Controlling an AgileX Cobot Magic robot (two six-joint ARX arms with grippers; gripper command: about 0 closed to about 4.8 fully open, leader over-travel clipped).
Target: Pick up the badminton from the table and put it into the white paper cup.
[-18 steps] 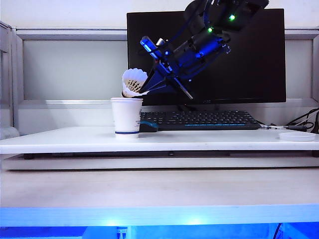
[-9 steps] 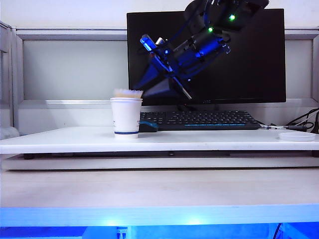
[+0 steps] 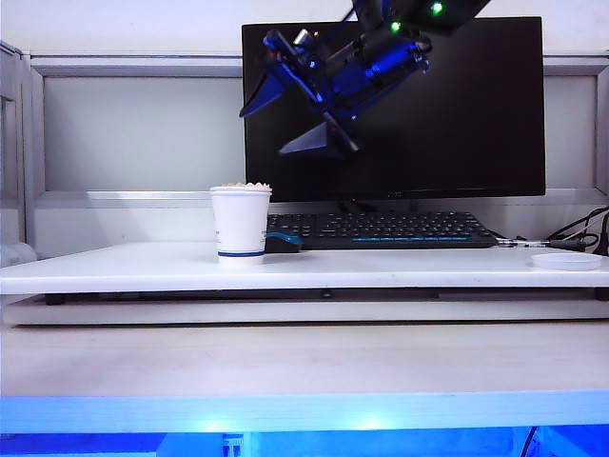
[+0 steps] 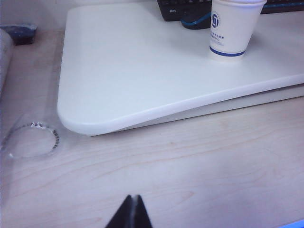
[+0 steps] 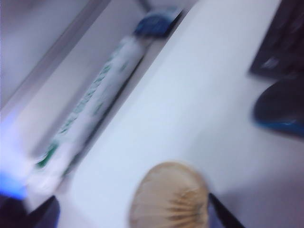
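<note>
The white paper cup [image 3: 240, 224] stands on the table [image 3: 400, 267] left of the middle. The badminton [image 3: 241, 187] sits inside it, and only the scalloped feather rim shows above the lip. My right gripper [image 3: 285, 122] hangs open well above the cup and holds nothing. The blurred right wrist view looks down on the cream feather skirt [image 5: 169, 197], with the right gripper [image 5: 134, 214] spread wide on either side and apart from it. My left gripper [image 4: 133, 211] is shut and empty over the pale wood surface, short of the table [image 4: 142, 71] and far from the cup [image 4: 235, 28].
A black keyboard [image 3: 381, 228] and a monitor [image 3: 447, 114] stand behind the cup, and a dark mouse [image 3: 283, 242] lies right beside it. A flat white disc [image 3: 568, 260] lies at the far right. A clear tape ring [image 4: 31, 141] lies on the wood.
The right gripper opened and let go of the badminton, which dropped into the cup. The gripper then rose up and away from the cup.
</note>
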